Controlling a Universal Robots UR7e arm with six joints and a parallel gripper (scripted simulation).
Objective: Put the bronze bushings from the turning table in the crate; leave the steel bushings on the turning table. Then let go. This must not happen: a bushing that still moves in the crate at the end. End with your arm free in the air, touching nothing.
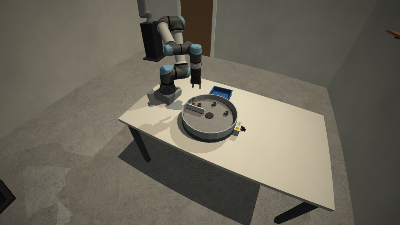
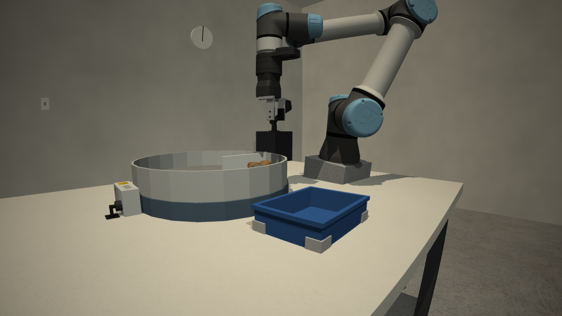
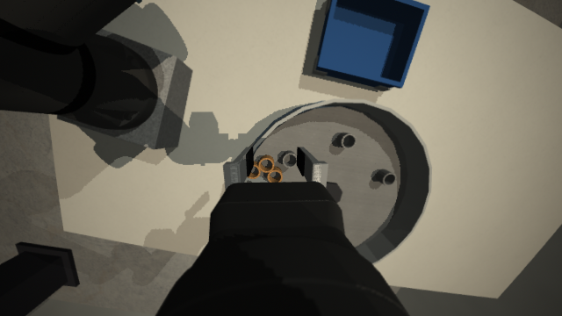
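Bronze bushings (image 1: 193,103) (image 2: 264,162) (image 3: 266,163) on turning table (image 1: 209,136) (image 2: 196,186) (image 3: 421,145), top view, by divider (image 1: 195,107) (image 2: 237,161); fingers (image 1: 192,85) (image 2: 269,109) above. Ext. view: fingers wide, nothing held, bushings below. Wrist view: 3 bronze seen btwn/beyond fingers, nr steel bushing (image 3: 289,159); crate (image 3: 360,44) apart.

Top high and far, exterior low beside crate (image 1: 221,95) (image 2: 288,217) (image 3: 414,48), wrist downward; crate shared.
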